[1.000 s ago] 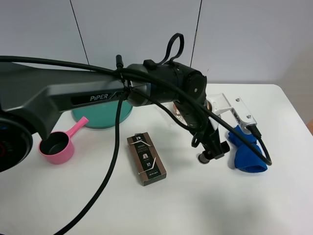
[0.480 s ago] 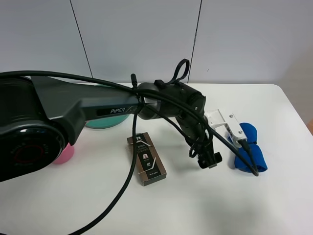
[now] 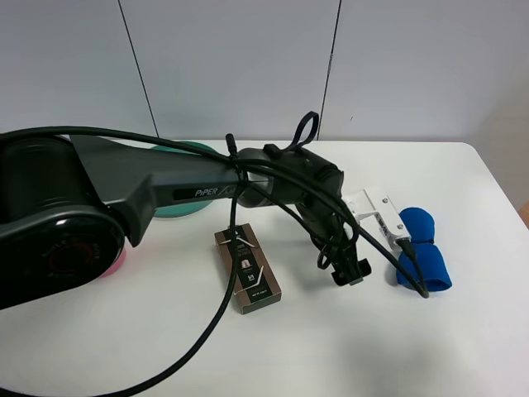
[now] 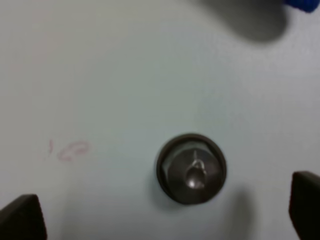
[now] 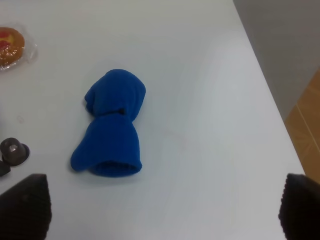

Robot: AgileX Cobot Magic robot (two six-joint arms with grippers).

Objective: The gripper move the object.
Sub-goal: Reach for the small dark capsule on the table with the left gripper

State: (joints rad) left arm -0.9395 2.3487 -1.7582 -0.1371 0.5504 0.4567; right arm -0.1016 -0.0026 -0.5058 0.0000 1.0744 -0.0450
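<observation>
The object is a tiny dark grey metallic capsule (image 4: pixel 191 168), round with a rim, standing on the white table. In the left wrist view it sits between my left gripper's (image 4: pixel 162 214) two black fingertips (image 4: pixel 20 219), which are wide apart and clear of it. In the exterior view the left gripper (image 3: pixel 349 273) is low over the table, and the capsule is hidden under it. The right wrist view shows the capsule (image 5: pixel 14 150) at the edge. My right gripper (image 5: pixel 162 210) is open and empty, above the table and apart from the capsule.
A rolled blue cloth (image 3: pixel 421 260) lies just right of the left gripper. A brown capsule box (image 3: pixel 248 269) lies to its left. A teal bowl (image 3: pixel 175 211) sits behind the arm. A wrapped snack (image 5: pixel 11 40) lies further back. The table's right edge (image 5: pixel 270 100) is close.
My left arm has swung lower and drawn in, and its gripper has come down over the capsule, which showed beside the jaws a second ago. The blue cloth has not moved.
</observation>
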